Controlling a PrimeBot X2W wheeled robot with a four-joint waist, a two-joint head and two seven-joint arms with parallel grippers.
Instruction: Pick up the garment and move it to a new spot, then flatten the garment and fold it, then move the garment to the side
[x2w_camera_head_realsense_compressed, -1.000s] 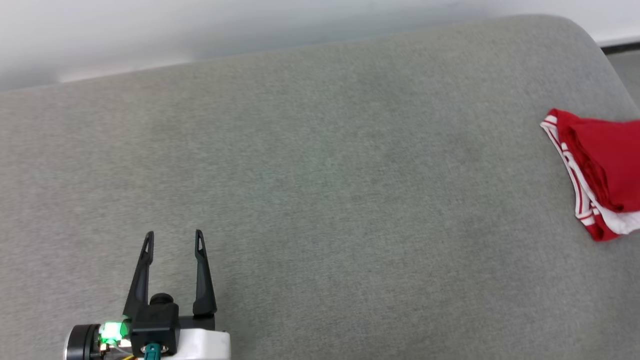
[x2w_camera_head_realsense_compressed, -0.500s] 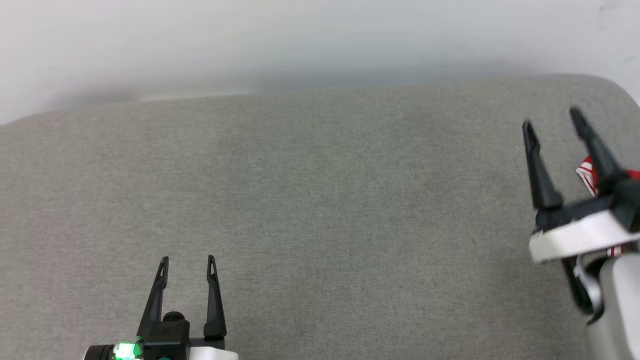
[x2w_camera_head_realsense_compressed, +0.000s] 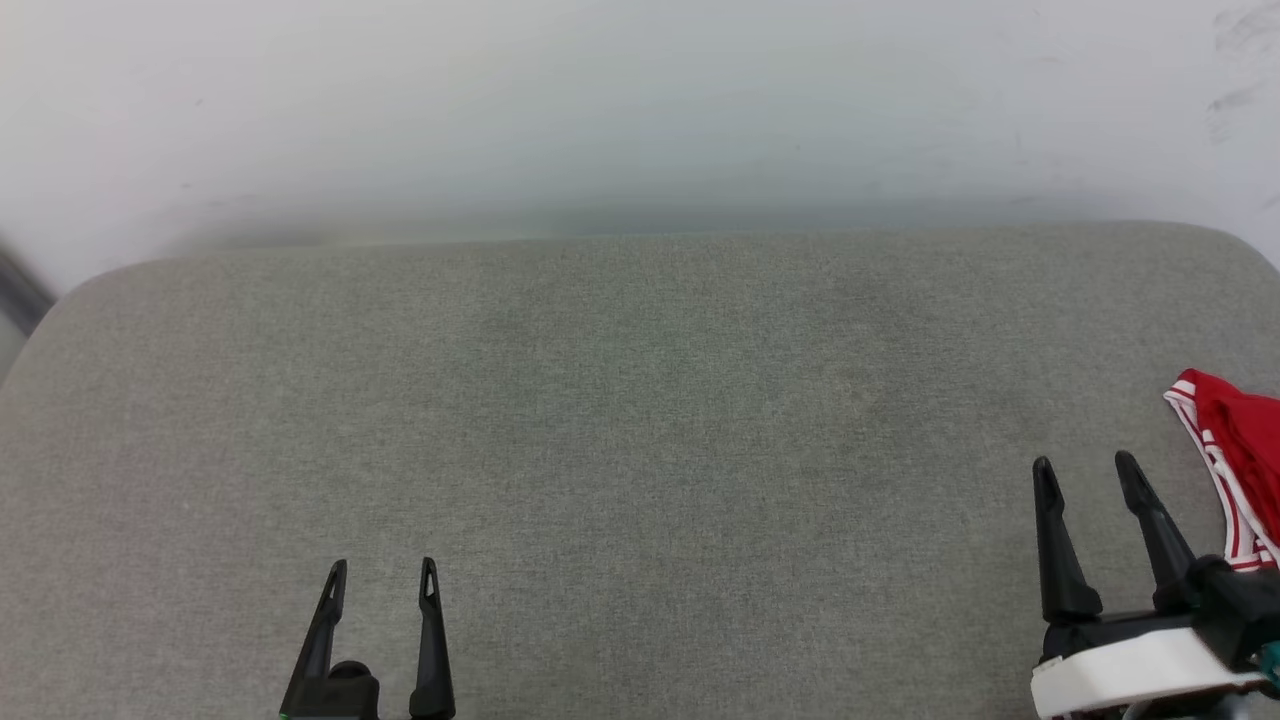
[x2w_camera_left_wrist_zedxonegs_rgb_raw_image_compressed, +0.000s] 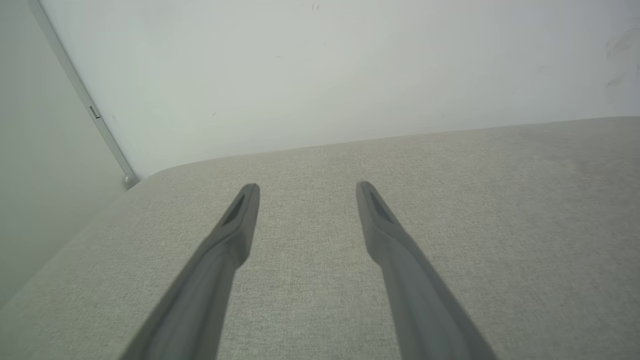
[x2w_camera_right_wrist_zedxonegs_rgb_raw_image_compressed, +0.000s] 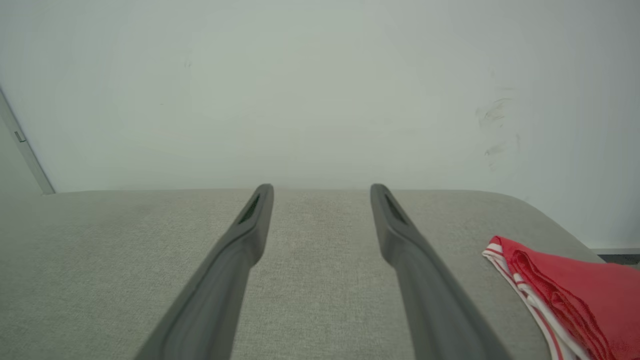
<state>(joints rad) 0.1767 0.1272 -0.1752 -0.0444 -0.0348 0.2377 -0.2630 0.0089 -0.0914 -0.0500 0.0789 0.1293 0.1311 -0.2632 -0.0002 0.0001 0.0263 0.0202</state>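
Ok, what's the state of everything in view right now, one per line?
garment: folded in layers, lying loose at the right end of the grey cushion.
left pincer: open, empty.
right pincer: open, empty, just left of the garment and apart from it.

The garment (x2w_camera_head_realsense_compressed: 1245, 450), just right of the right gripper (x2w_camera_head_realsense_compressed: 1084, 462), is bright red, edged with white trim (x2w_camera_head_realsense_compressed: 1215, 480) that carries thin red stripes. That gripper and the left gripper (x2w_camera_head_realsense_compressed: 383, 568) are black, and a white band (x2w_camera_head_realsense_compressed: 1130, 672) rings the right one's base. The upholstered surface (x2w_camera_head_realsense_compressed: 640, 420) beneath them is plain heathered grey. The wall (x2w_camera_head_realsense_compressed: 640, 110) beyond the fingertips is off-white, with faint dark scuffs (x2w_camera_right_wrist_zedxonegs_rgb_raw_image_compressed: 492, 112).
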